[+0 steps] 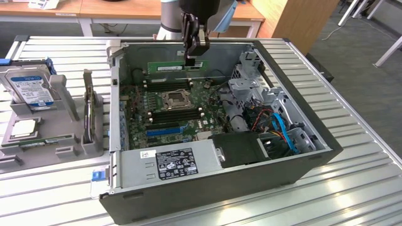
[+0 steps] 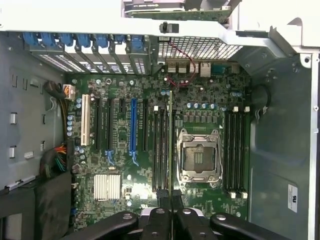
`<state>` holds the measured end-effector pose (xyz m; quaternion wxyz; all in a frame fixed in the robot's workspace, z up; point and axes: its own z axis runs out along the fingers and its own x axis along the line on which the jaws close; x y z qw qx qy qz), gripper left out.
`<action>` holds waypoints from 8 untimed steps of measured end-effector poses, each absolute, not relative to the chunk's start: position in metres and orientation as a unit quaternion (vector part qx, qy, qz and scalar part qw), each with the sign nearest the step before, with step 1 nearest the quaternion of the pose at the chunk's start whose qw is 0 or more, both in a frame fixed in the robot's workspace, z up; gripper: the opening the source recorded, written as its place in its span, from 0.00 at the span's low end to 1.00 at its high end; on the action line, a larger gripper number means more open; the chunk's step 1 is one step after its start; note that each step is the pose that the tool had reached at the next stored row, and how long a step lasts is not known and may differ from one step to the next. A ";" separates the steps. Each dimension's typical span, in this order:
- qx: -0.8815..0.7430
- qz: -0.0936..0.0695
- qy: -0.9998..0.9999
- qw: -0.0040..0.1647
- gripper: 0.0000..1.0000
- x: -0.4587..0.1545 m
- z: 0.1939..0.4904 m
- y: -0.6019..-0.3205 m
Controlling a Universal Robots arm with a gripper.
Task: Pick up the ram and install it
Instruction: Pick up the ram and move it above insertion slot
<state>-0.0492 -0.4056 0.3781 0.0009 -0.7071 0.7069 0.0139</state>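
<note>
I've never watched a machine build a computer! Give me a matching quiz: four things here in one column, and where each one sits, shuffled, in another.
Things:
1. ram
2. hard drive
3. processor
4. socket

Places:
A. on the motherboard, empty
B. lying flat, outside the case
C. gripped by the end effector, over the motherboard
D. propped up outside the case, blue label showing

Pairs: 1-C, 2-D, 3-B, 4-A.
</note>
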 end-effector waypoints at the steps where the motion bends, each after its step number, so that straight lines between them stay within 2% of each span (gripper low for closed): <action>1: -0.707 0.014 0.707 0.001 0.12 -0.049 0.377 -0.406; 8: -0.707 0.014 0.707 0.001 0.12 -0.049 0.369 -0.406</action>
